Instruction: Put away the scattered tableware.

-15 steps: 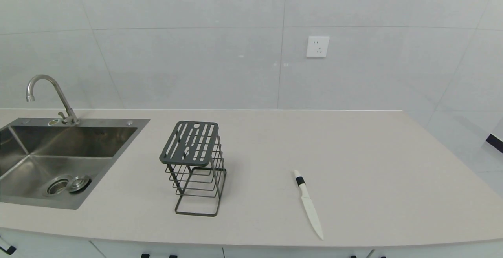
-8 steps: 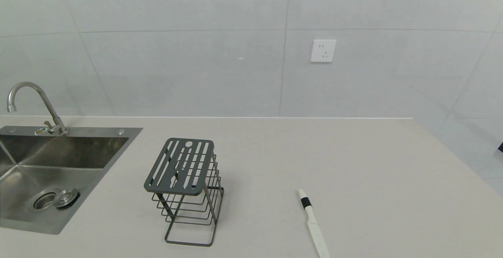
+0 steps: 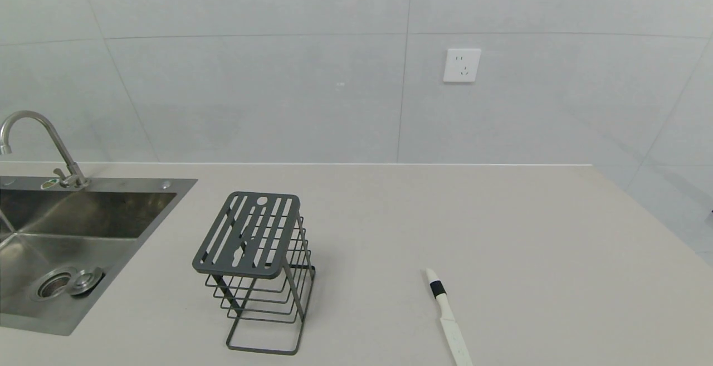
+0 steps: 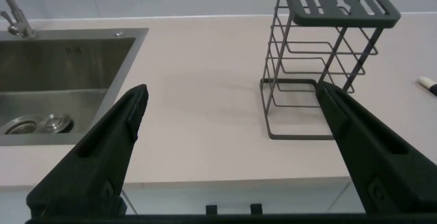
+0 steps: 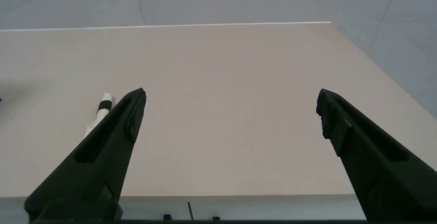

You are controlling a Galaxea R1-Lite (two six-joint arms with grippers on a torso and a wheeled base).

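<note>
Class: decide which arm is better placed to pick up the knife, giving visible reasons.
Right, probably. The knife lies right of the rack, close by the open right gripper; the left gripper faces the rack and sink.

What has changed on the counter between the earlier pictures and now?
No thing has moved. The whole head view shifted because the camera came nearer to the counter. The knife lies as before, to the right of the rack and apart from it, and the sink is unchanged. Nothing was taken hold of or let go. The left gripper and right gripper are open and empty.
</note>
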